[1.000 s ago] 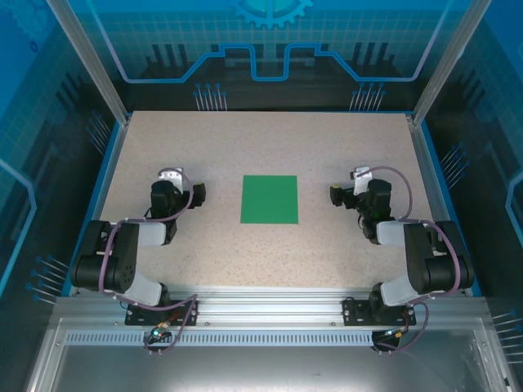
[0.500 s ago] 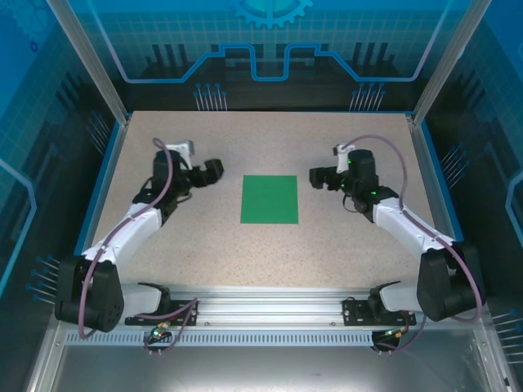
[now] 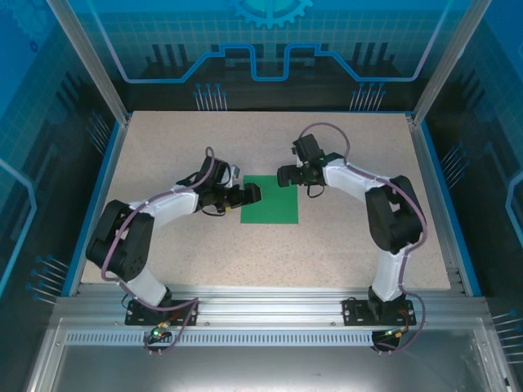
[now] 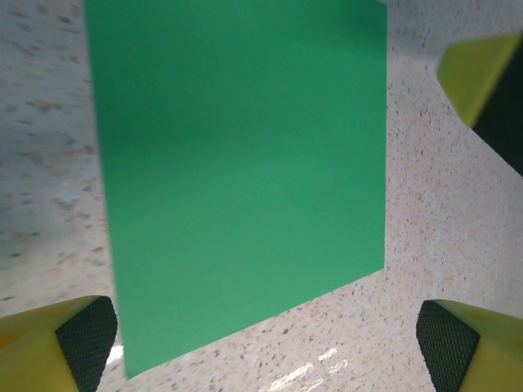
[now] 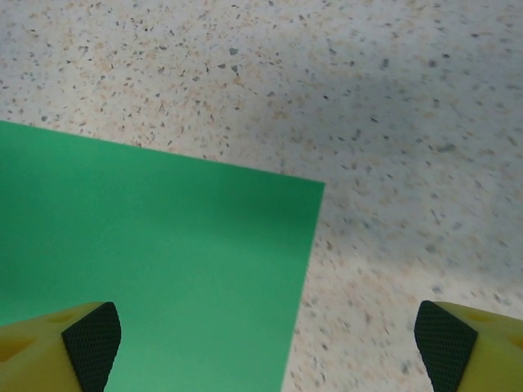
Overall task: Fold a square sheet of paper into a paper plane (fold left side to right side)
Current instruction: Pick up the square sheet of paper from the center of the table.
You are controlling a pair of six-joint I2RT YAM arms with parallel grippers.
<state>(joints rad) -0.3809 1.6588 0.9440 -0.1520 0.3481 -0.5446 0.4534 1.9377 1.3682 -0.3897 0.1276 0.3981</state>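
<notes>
Green paper lies flat and unfolded mid-table. From above, the left gripper hides part of its left edge and the right gripper part of its far edge; whether either touches it cannot be told. Both jaws stand wide apart, gripping nothing. The left wrist view cuts off the sheet's far edge, and a blurred yellow shape juts in at upper right. In the right wrist view one corner lies between the pads, the rest running off-frame
</notes>
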